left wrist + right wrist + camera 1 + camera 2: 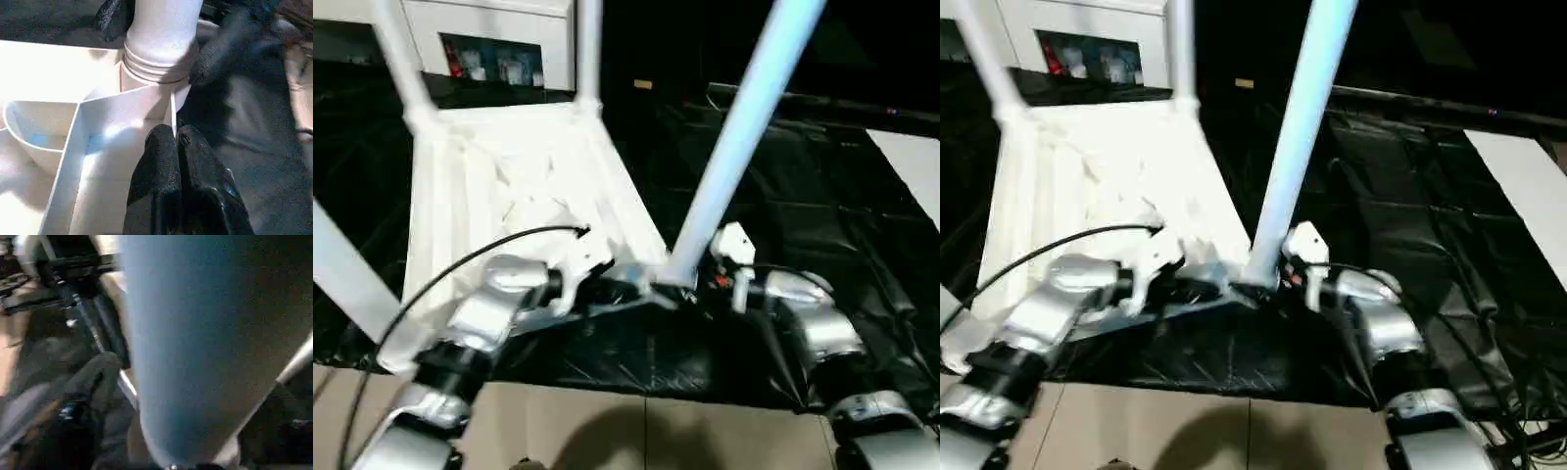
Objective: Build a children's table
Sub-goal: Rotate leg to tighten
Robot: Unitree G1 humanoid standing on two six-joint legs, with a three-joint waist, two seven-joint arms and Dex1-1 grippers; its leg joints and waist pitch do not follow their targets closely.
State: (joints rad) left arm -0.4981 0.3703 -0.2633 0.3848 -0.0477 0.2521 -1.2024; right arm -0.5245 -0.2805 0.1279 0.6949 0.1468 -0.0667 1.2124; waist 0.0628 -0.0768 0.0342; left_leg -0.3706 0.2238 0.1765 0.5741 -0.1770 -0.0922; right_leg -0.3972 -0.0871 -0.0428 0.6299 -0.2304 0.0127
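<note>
Black fingers of the left gripper [173, 147] are pinched together on a thin rib of the upturned tabletop [509, 176], just beside the leg [744, 127] in its corner socket. The right gripper [710, 279] sits against that leg's base; whether it grips cannot be told.

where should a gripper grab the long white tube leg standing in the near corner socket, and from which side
Low on the long white tube leg, just above the round corner socket, coming from the robot's right, where the right gripper already sits. The leg leans up and away to the right, so a low grip likely steadies it best, and the white ribbed plastic tabletop blocks the left side.
</note>
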